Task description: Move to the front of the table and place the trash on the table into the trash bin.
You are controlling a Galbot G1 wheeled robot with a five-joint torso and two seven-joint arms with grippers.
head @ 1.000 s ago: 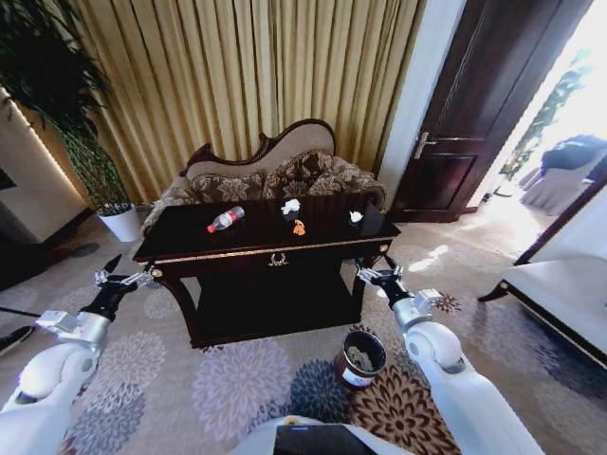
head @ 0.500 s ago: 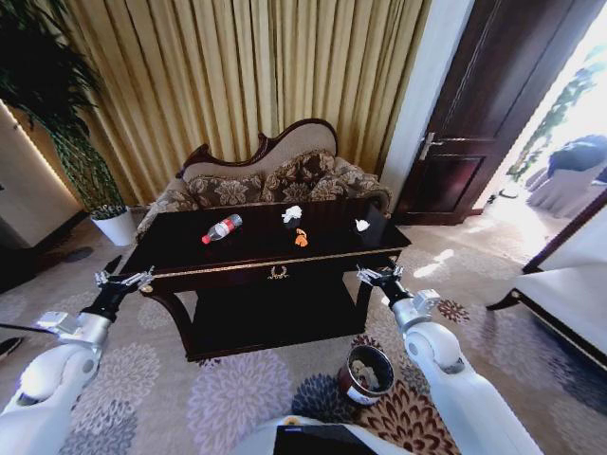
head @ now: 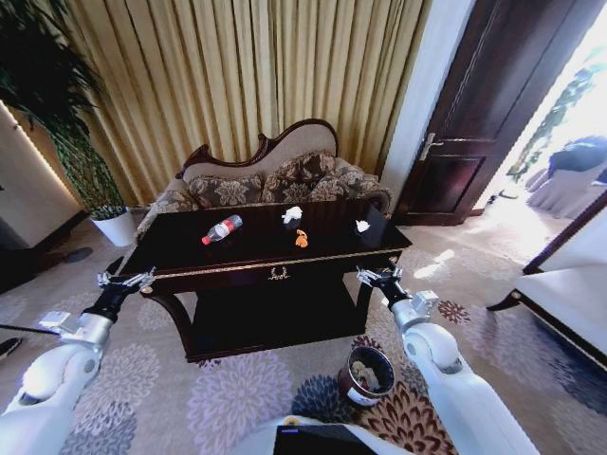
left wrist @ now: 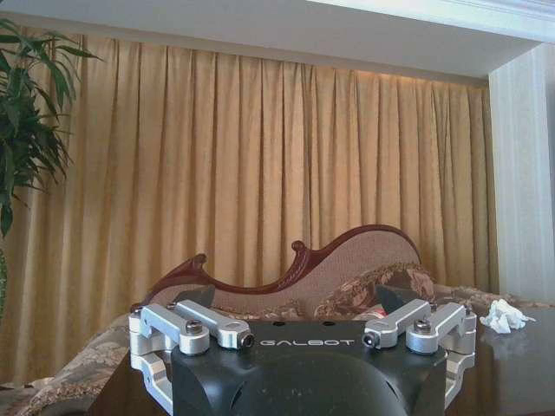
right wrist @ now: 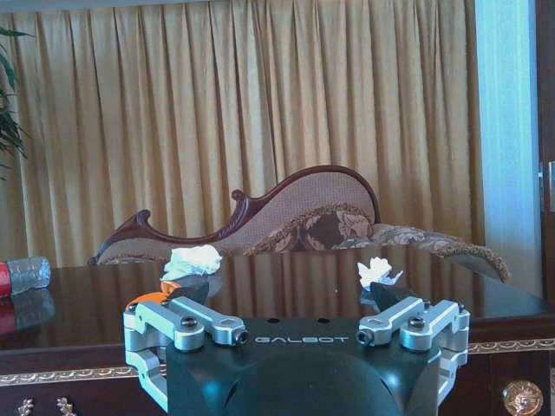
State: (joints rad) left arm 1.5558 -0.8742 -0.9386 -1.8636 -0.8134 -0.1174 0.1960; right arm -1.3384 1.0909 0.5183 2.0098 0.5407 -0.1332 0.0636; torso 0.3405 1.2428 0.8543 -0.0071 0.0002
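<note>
We stand before the dark bench with both arms raised at its front corners, and all the trash lies beyond and above our end effectors, on the glossy top. The left end effector hovers off the left front corner, fingers spread and holding nothing; the right end effector hovers at the right front corner, likewise spread and holding nothing. The plastic bottle lies on its side toward the left half, long axis running diagonally, red cap pointing toward the left front corner, so we judge the left arm nearer to it. The crumpled white paper and the orange scrap sit near the middle, and the small white piece lies nearest the right end effector. The trash bin stands on the carpet beside our right arm. In the right wrist view the bottle is cut off at the edge, and the orange scrap is half hidden behind the fingers.
</note>
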